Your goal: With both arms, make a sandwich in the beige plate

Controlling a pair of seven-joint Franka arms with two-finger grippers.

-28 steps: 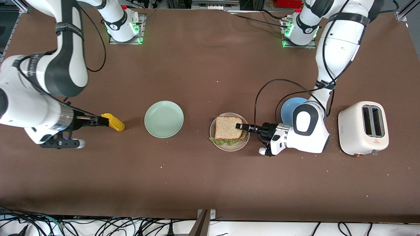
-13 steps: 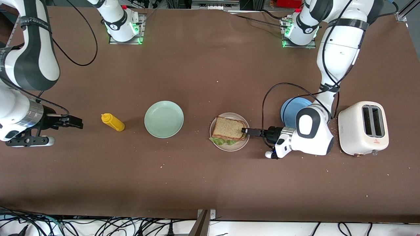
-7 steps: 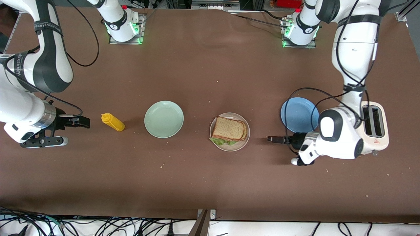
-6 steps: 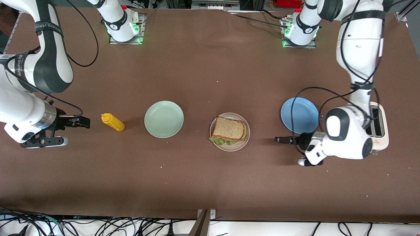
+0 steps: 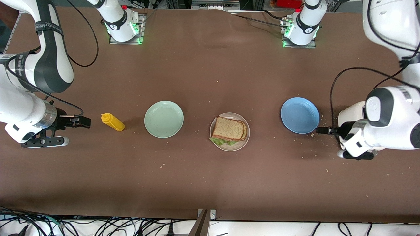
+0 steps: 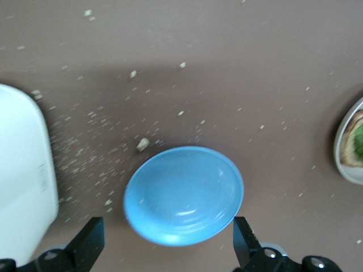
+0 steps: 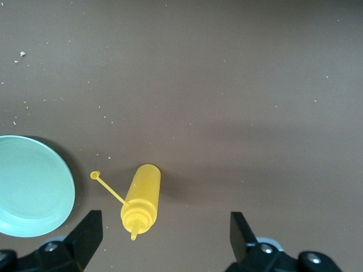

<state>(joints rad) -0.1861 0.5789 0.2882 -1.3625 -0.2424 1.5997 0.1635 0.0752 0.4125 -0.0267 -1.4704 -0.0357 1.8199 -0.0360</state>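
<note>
The sandwich (image 5: 228, 129) lies on the beige plate (image 5: 244, 142) in the middle of the table: a brown bread slice on top, green lettuce sticking out at the edge nearer the front camera. The plate's edge also shows in the left wrist view (image 6: 350, 170). My left gripper (image 5: 322, 130) is open and empty, beside the blue plate (image 5: 299, 115) toward the left arm's end; its fingers (image 6: 245, 239) frame that plate (image 6: 184, 194). My right gripper (image 5: 82, 122) is open and empty, beside the yellow squeeze bottle (image 5: 113, 122), which lies on its side (image 7: 140, 202).
A mint-green plate (image 5: 164, 118) sits between the bottle and the beige plate, also in the right wrist view (image 7: 31, 187). A white toaster (image 5: 351, 113) is partly hidden under the left arm; its side shows in the left wrist view (image 6: 22, 187). Crumbs lie round the blue plate.
My left gripper let go of the top bread slice and drew back from the beige plate past the blue plate toward the toaster. My right gripper backed off a little from the yellow bottle.
</note>
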